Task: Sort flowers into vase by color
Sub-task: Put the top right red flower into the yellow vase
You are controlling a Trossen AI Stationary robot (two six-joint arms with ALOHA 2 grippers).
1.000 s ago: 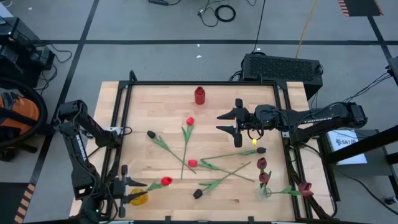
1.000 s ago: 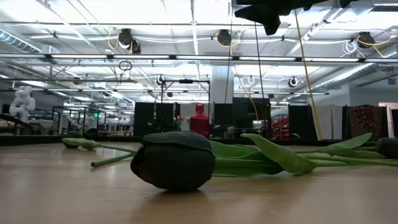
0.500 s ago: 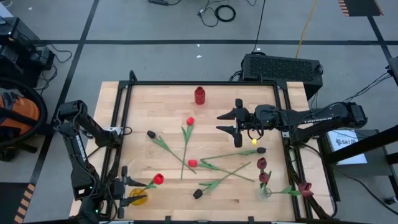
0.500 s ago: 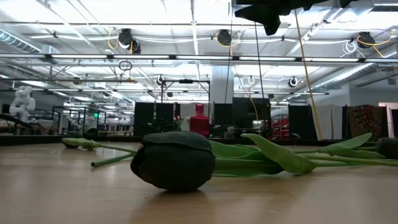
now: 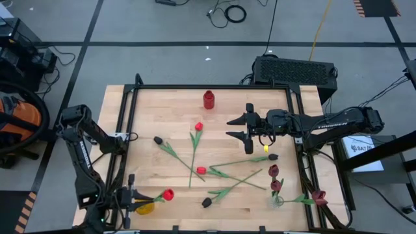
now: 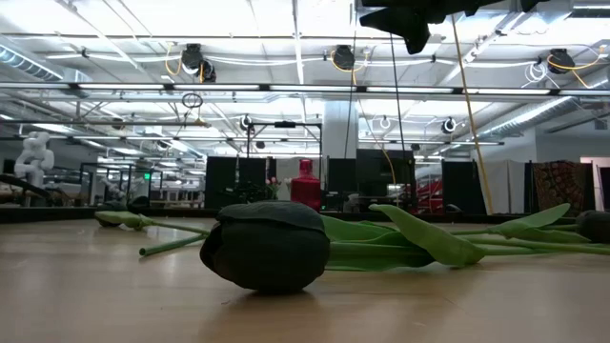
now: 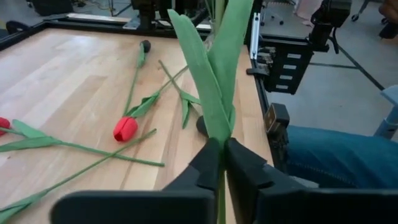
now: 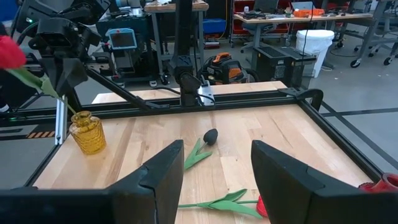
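1. Since the earlier frames, the red tulip carried at the near-left corner has been shifted slightly along the table's near edge, while the right arm and the loose flowers are unchanged in position.
2. The left gripper is seen clamped on the green stem and leaves of that red tulip; in the left wrist view the fingers are pressed together with the stem between them.
3. The tulip's red head is seen in the high view just beside the yellow glass vase, which is placed at the table's near-left corner.
4. The right gripper is held above the far-right part of the table with its fingers spread wide and nothing between them.
5. A red vase is placed at the middle of the far edge.
6. A clear vase at the near-right corner is seen holding maroon tulips.
7. Loose flowers are scattered over the wooden table: two red tulips, and black tulips left, near-centre and right of centre.
8. In the low view, a black tulip head is seen lying on the table, close to the camera.
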